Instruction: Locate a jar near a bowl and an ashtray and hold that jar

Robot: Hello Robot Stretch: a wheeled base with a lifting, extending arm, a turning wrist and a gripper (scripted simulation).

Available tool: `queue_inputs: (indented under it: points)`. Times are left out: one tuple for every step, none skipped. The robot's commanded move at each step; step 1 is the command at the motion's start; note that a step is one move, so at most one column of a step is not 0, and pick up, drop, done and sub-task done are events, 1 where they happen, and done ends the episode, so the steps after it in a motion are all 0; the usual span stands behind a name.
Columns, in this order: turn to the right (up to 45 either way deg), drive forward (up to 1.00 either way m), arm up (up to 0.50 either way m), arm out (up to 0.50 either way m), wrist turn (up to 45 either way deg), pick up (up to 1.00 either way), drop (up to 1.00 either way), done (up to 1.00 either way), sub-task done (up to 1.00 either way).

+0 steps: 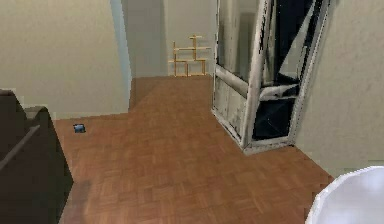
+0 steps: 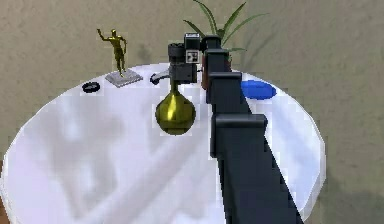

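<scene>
As the gripper [image 2: 170, 80] stood at the neck of the olive-gold jar [image 2: 173, 112], its belly just below the fingers [image 2: 160, 77], how they stood, or whether they held it, could not be told. A blue bowl [image 2: 258, 89] lay right of the fingers, a dark ashtray [image 2: 91, 87] left; grasping seemed in hand, next needing a steady lift.

One jar [image 2: 174, 110], one statuette [image 2: 118, 50], one blue bowl [image 2: 258, 89], one ashtray [image 2: 91, 87], one plant [image 2: 222, 24]
</scene>
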Motion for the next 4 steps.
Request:
queue_inputs:
  points:
    - [0.0, 0.00, -0.20, 0.00, 0.0, 0.00, 0.00, 0.00, 0.00]
    - [0.0, 0.00, 0.00, 0.00, 0.0, 1.00, 0.00, 0.00, 0.00]
    - [0.0, 0.00, 0.10, 0.00, 0.0, 0.00, 0.00, 0.00, 0.00]
    - [0.0, 0.00, 0.00, 0.00, 0.0, 0.00, 0.00, 1.00, 0.00]
